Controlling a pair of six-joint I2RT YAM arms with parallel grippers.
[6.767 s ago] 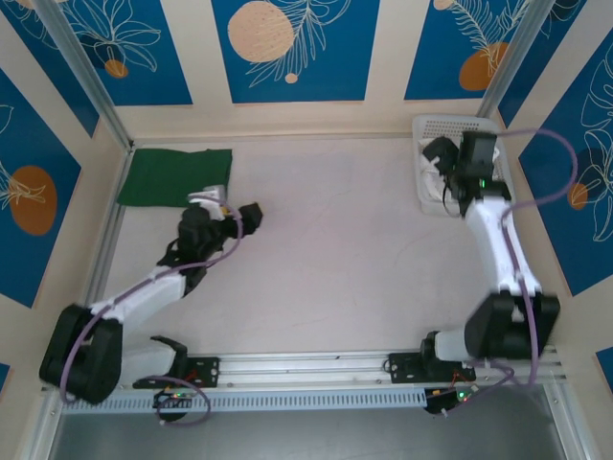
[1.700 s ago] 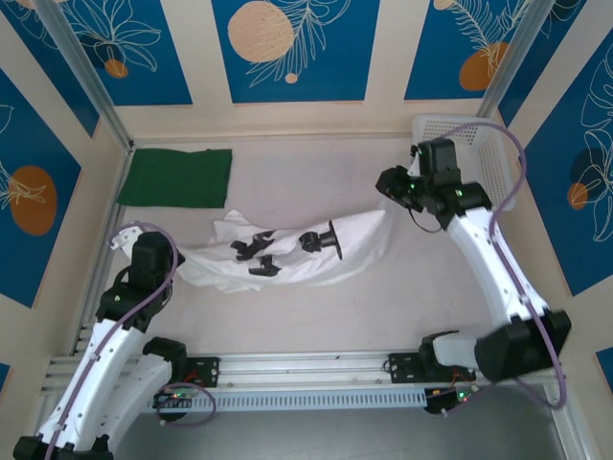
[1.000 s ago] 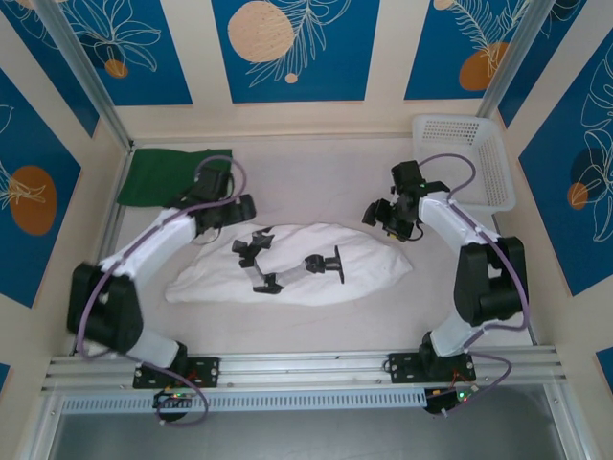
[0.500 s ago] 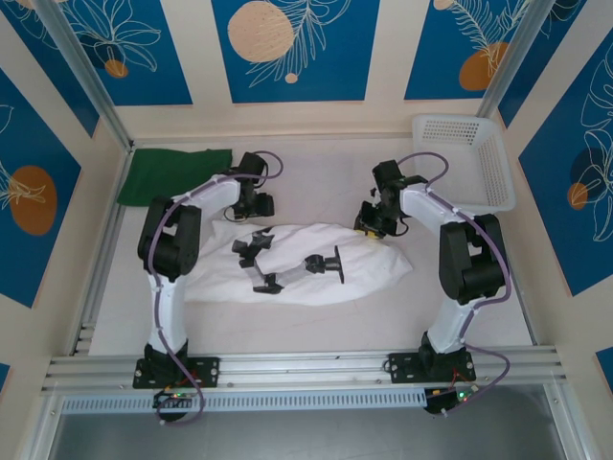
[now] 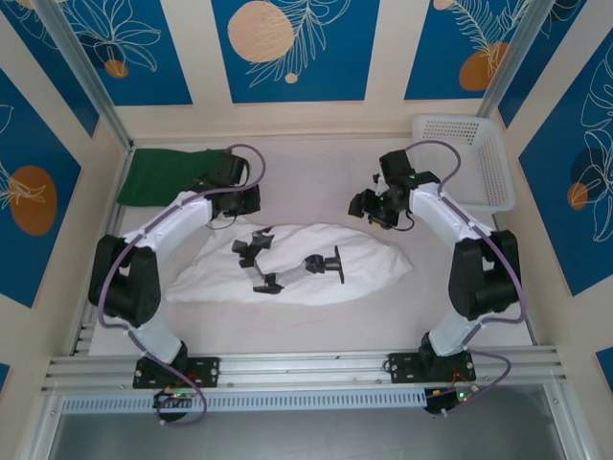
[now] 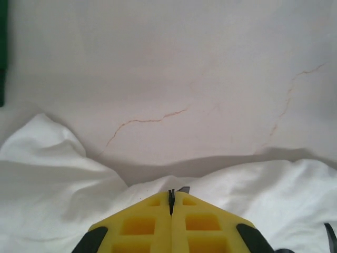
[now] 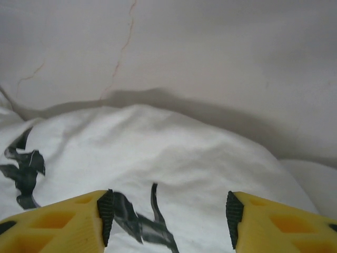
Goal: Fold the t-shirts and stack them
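the white t-shirt (image 5: 369,270) with black printed marks lies loosely bunched in the middle of the table (image 5: 316,168), a long rumpled oval running left to right, not yet flattened or folded. the green t-shirt (image 5: 158,177) sits folded in the far left corner, well apart from it, and reads as the base of the stack waiting for the second shirt. the white basket (image 5: 460,125) stands in the far right corner, out of the way. both arms reach over to the shirt's far edge, one near each end, a placing that suits taking two matching spots so the cloth can be pulled taut and spread. the left gripper (image 6: 171,194) has its yellow fingers (image 6: 139,226) pressed together right at the far hem of the white cloth; whether a thin fold is caught between them cannot be told from the wrist view. the right gripper (image 7: 168,211) hangs low over the right end of the shirt with its fingers spread, white cloth and a bit of black print showing between them, so nothing is held there. the step in hand looks like getting a hold on the far edge, and the right side would need to close on cloth before any pull could be even.
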